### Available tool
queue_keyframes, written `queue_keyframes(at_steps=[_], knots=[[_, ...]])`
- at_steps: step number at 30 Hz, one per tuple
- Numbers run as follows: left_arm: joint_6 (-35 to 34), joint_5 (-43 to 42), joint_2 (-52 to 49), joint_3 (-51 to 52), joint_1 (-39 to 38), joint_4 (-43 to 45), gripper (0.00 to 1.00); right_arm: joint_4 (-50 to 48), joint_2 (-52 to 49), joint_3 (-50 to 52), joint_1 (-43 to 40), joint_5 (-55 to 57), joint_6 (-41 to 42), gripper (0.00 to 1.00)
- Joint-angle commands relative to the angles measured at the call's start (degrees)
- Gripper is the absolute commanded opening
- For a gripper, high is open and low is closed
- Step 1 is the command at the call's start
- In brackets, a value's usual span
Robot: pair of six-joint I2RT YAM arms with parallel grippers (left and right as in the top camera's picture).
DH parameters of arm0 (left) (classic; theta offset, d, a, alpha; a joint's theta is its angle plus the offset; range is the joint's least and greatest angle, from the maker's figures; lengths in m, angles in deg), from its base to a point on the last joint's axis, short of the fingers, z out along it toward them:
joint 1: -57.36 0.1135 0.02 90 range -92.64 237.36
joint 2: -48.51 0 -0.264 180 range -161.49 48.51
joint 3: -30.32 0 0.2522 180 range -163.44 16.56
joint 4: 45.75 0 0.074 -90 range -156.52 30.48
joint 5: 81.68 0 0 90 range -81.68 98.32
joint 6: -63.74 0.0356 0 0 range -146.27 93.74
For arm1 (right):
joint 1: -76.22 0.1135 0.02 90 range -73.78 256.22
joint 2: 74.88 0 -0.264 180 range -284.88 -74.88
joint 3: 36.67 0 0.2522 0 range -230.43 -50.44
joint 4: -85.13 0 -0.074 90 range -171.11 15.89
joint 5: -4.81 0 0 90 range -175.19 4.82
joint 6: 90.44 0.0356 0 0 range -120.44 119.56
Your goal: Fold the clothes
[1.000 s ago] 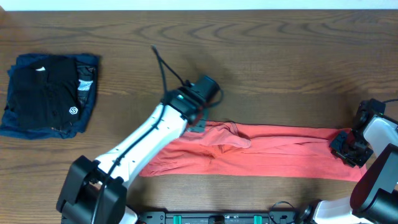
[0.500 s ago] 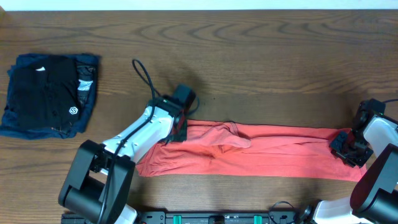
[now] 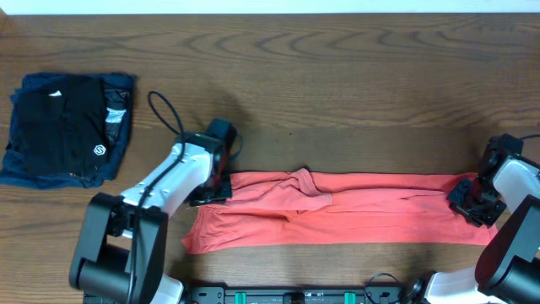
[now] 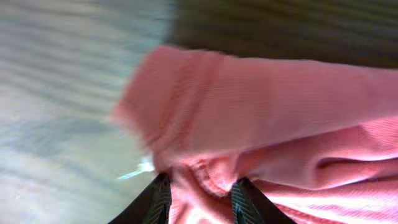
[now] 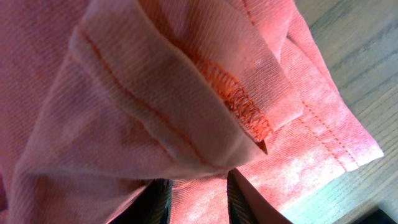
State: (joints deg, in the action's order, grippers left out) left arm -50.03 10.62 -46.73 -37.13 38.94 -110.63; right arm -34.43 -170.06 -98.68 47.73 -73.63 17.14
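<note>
The clothes (image 3: 363, 207), a coral-red shirt, lie stretched in a long band across the near half of the table. My left gripper (image 3: 218, 186) is at the band's upper left corner. In the left wrist view the jaws (image 4: 202, 186) are part open around a bunched fold of the clothes (image 4: 261, 106). My right gripper (image 3: 471, 201) sits at the band's right end. The right wrist view has a hemmed, stitched layer of the clothes (image 5: 155, 93) beneath its part-open fingers (image 5: 198, 186). No lettering shows on the shirt.
A folded black garment (image 3: 63, 127) rests on a folded navy-blue garment (image 3: 17, 165) at the far left. The left arm's cable (image 3: 164, 114) loops over the wood behind the arm. The wooden table (image 3: 354, 84) runs on behind the band.
My left gripper has travelled left and down to the shirt's corner. The right gripper has stayed where it was.
</note>
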Motion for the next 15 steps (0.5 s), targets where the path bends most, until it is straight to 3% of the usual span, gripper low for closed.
queue_keyframes(at_steps=[1,7,15], knots=[[-0.02,0.24,5.31,-3.96,-0.20,-1.27,0.35,-2.01,-1.49,1.20,-0.55,-1.53,0.57,0.29],[-0.09,-13.44,13.51,-5.16,-5.53,5.42,0.38,-2.10,-1.49,1.20,-0.55,-1.51,0.59,0.29],[-2.78,-15.39,10.19,-5.14,-18.29,12.48,0.38,-2.05,-1.49,1.20,-0.55,-1.53,0.57,0.29]])
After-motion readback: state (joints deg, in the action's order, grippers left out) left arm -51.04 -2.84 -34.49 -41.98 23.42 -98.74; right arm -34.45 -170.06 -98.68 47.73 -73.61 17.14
